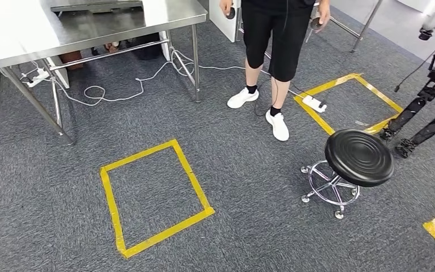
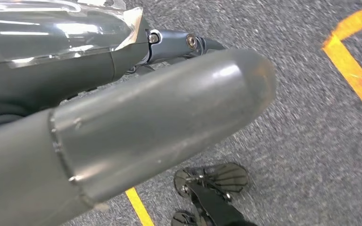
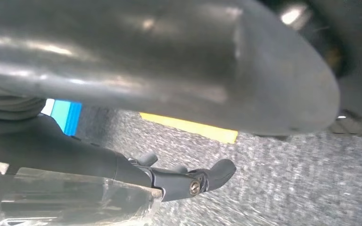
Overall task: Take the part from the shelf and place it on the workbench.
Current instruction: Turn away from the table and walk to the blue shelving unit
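A steel workbench stands at the far left of the head view, its top bare where I can see it. My left hand hangs low over the grey carpet, its thick grey thumb apart from the straight dark fingers, with nothing between them. A glossy clear shell lies along those fingers. My right hand hangs the same way, the thumb well apart from the dark fingers, holding nothing.
A person in black shorts stands ahead, right of the workbench. A black round stool on castors is at the right. Yellow tape squares mark the carpet. White cables and a power strip lie on the floor. Another robot's dark legs stand far right.
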Motion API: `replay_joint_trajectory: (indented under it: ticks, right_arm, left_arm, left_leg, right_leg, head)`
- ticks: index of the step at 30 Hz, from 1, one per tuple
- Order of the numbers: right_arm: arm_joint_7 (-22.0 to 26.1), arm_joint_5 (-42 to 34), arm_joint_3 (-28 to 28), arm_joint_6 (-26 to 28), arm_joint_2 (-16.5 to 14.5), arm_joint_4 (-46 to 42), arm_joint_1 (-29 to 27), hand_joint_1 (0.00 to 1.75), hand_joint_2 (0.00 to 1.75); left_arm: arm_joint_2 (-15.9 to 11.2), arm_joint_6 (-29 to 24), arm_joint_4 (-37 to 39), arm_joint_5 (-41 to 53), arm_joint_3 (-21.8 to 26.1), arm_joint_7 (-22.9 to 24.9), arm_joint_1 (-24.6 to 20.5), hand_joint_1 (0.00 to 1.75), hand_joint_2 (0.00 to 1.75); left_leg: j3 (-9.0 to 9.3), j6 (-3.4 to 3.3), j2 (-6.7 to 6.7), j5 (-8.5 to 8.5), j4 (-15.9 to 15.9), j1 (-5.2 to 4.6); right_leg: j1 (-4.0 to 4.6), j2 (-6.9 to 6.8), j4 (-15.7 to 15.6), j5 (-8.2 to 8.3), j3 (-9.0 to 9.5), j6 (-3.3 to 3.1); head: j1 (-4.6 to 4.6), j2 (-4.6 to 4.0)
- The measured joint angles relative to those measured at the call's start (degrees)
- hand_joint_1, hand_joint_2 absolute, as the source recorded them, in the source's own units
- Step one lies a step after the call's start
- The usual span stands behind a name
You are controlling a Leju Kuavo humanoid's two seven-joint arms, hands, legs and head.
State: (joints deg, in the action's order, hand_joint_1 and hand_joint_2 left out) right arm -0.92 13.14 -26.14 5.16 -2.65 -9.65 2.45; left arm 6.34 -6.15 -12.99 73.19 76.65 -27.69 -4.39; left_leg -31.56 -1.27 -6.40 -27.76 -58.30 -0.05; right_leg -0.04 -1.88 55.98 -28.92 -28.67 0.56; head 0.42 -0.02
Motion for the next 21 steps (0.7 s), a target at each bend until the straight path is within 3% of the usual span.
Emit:
replay_joint_trajectory:
  ticks: [1,3,5,6,8,10,12,13,15,17,19,21]
  right_arm:
    - [0.0,0.0,0.0,0.0,0.0,0.0,-0.1,0.00,0.00]
    - [-0.1,0.0,0.0,0.0,-0.1,0.0,-0.1,0.00,0.00]
    - [-0.1,0.0,0.0,0.0,-0.3,0.0,-0.1,0.00,0.00]
    - [-0.1,0.0,0.0,0.0,-0.3,0.0,-0.1,0.00,0.00]
    - [-0.1,0.0,0.0,0.0,-0.2,0.0,-0.2,0.00,0.00]
    - [-0.1,0.1,0.0,0.0,-0.2,0.0,-0.1,0.00,0.00]
    - [-0.1,0.2,0.0,0.0,-0.2,0.0,0.1,0.00,0.00]
    - [-0.1,0.2,0.0,-0.1,-0.2,0.0,0.2,0.00,0.00]
    - [-0.2,0.3,0.0,-0.1,-0.1,0.0,0.1,0.00,0.00]
    - [-0.2,0.4,0.0,-0.1,0.0,0.1,0.1,0.00,0.00]
    - [-0.2,0.5,0.0,-0.2,0.0,0.1,0.2,0.00,0.00]
    - [-0.2,0.5,0.0,-0.2,0.0,0.1,0.2,0.00,0.00]
  left_arm:
    - [0.0,0.0,0.0,0.0,0.0,0.0,-0.1,0.00,0.00]
    - [0.0,0.0,0.0,0.0,0.0,0.0,0.1,0.00,0.00]
    - [0.0,0.0,0.0,0.0,0.0,0.1,0.3,0.00,0.00]
    - [0.0,0.0,0.0,0.0,0.0,0.1,0.4,0.00,0.00]
    - [-0.1,0.0,0.0,-0.1,0.0,0.1,0.4,0.00,0.00]
    - [-0.1,0.0,0.0,-0.4,0.0,0.0,0.5,0.00,0.00]
    - [-0.1,-0.1,0.0,-0.5,0.0,0.0,0.5,0.00,0.00]
    - [-0.1,-0.1,0.0,-0.6,0.0,-0.1,0.4,0.00,0.00]
    - [0.0,-0.2,0.0,-0.7,0.0,-0.2,0.4,0.00,0.00]
    - [0.0,-0.3,0.0,-0.7,0.0,-0.2,0.4,0.00,0.00]
    - [0.0,-0.3,0.0,-0.8,0.0,-0.3,0.4,0.00,0.00]
    - [0.0,-0.4,0.0,-0.9,0.0,-0.3,0.5,0.00,0.00]
  left_leg:
    - [-0.39,0.39,1.49,-0.94,-1.0,0.19]
    - [-2.61,1.05,5.09,-4.79,-6.5,0.59]
    - [-5.37,1.53,6.29,-8.30,-13.5,0.88]
    - [-5.91,1.79,6.40,-8.59,-15.2,1.07]
    - [-4.07,2.34,6.72,-5.85,-12.3,1.75]
    - [-0.60,2.81,8.92,-2.37,-5.3,2.56]
    - [0.96,2.65,10.74,-1.76,-1.5,2.77]
    - [0.99,2.36,10.72,-2.08,-1.2,2.56]
    - [0.87,1.37,9.32,-1.78,-0.7,2.30]
    - [0.88,0.34,7.73,-1.26,-0.1,2.28]
    - [0.78,-0.19,6.01,-1.09,0.1,2.16]
    - [0.68,-0.28,4.19,-1.10,0.1,2.04]
  right_leg:
    - [-0.44,0.50,-0.3,0.39,0.09,-0.37]
    - [-0.91,1.54,-0.5,1.03,-0.01,-1.02]
    - [-0.88,2.81,-0.4,1.33,-0.43,-1.30]
    - [-0.89,3.48,-0.3,1.40,-0.51,-1.29]
    - [-1.06,4.99,0.1,1.37,-0.55,-1.12]
    - [-1.06,6.51,1.1,1.05,-1.01,-0.60]
    - [-0.91,7.79,2.1,0.93,-2.19,0.28]
    - [-0.88,8.37,2.3,1.07,-2.78,0.76]
    - [-0.95,9.11,2.3,1.40,-3.78,1.63]
    - [-0.81,7.00,4.7,0.12,-5.32,1.81]
    - [-0.79,3.83,11.6,-3.11,-8.69,1.43]
    - [-0.89,2.76,17.8,-5.25,-11.48,1.60]
  head:
    - [-0.05,0.00]
    - [-0.28,0.00]
    - [-0.42,0.01]
    - [-0.45,0.01]
    - [-0.50,0.01]
    - [-0.56,0.00]
    - [-0.57,0.01]
    - [-0.58,0.01]
    - [-0.55,0.00]
    - [-0.42,0.00]
    - [-0.20,0.00]
    - [-0.08,0.00]
